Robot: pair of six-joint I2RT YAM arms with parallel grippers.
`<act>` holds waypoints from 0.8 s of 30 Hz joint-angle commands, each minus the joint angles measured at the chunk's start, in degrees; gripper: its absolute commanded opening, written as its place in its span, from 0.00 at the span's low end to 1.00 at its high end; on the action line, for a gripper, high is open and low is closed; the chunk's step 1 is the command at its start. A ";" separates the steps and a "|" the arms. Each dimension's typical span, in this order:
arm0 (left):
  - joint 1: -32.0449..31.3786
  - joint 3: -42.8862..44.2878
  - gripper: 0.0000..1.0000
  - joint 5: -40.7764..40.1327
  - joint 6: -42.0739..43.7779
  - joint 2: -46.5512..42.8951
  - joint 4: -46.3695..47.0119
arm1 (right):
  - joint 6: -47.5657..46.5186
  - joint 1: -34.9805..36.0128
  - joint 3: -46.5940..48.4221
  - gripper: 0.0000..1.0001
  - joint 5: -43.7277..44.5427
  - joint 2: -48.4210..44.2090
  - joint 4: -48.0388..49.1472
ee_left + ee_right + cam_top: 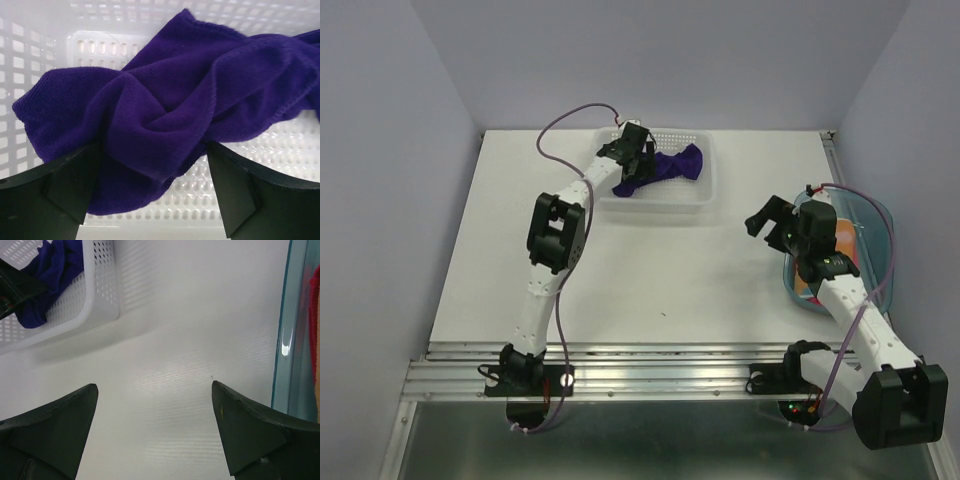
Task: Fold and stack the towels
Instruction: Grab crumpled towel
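Note:
The dark purple towel [672,166] lies crumpled in the white perforated basket [660,205] at the back centre. My left gripper [638,165] is down in the basket and open. In the left wrist view its fingers [75,180] straddle a bunched fold of the purple towel [175,100]. My right gripper [770,228] is open and empty, above bare table just left of the teal tray [886,215]. An orange towel [847,238] lies in the tray, mostly hidden by the right arm. A reddish cloth edge [315,315] shows in the right wrist view. I cannot make out the pink towel.
The basket [102,290] and purple towel [55,270] show at the upper left of the right wrist view, and the tray's rim [280,340] at the right. White table [660,280] stretches between the basket and the arm bases. Walls close in on three sides.

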 commanded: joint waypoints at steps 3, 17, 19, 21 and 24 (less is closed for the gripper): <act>2.31 9.85 0.55 3.92 0.46 3.02 -2.54 | -0.29 0.21 -1.68 1.00 1.78 -1.25 3.27; 1.34 -4.97 0.00 21.04 3.89 -24.12 11.53 | -0.91 0.13 -2.46 1.00 1.69 -5.11 3.71; -0.06 -8.94 0.00 23.60 3.89 -31.41 15.13 | -0.64 0.21 -2.90 1.00 0.99 -6.52 4.24; -1.55 -15.53 0.00 29.13 3.36 -38.86 19.25 | -0.47 0.13 -3.17 1.00 -0.24 -7.66 4.50; -3.84 -23.86 0.00 37.47 2.75 -47.92 23.65 | -0.47 0.13 -3.43 1.00 -0.86 -8.72 4.41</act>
